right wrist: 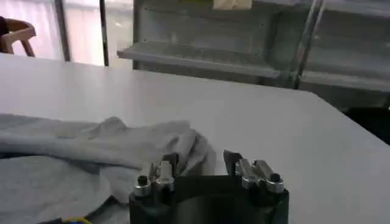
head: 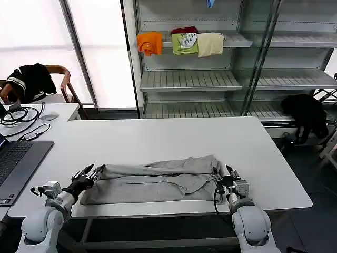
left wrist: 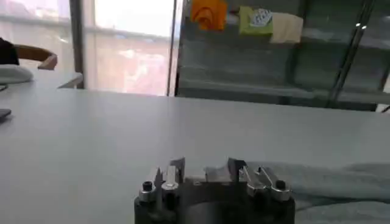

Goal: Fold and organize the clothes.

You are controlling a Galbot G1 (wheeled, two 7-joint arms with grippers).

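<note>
I see the light grey crumpled shirt (head: 158,179) lying lengthwise near the front edge of the white table (head: 174,137). My left end effector (head: 84,176) sits at its left end, fingers spread; my right end effector (head: 227,182) at its right end, fingers also apart.

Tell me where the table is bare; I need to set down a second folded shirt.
Bare white table runs from the grey shirt to the far edge, and right of the shirt to the table's right edge. The near edge is crowded: the left gripper and right gripper flank the shirt. Laptop and cables fill the left.
</note>
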